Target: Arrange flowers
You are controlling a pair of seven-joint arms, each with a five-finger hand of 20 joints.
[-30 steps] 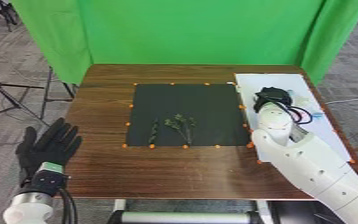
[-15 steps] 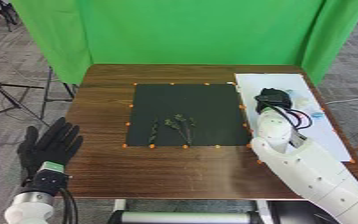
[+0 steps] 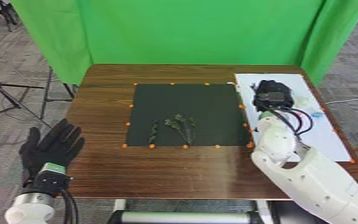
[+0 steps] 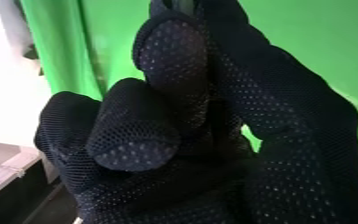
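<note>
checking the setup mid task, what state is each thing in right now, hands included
left hand: open, fingers spread
right hand: fingers curled, over the white sheet
green sprigs: lying on the black sheet, stems toward the robot
black sheet: spread flat
white sheet: flat on the table
pale blue thing: on the white sheet, shape unclear
green curtain: hanging behind the table

We see a brown, wood-grained bench (image 3: 104, 170), a black mat (image 3: 180, 100), dull green sprigs (image 3: 181, 120), orange markers (image 3: 186, 146) and a white board (image 3: 331, 145). Our black right hand (image 3: 272, 95) is speckled with pale dots.
</note>
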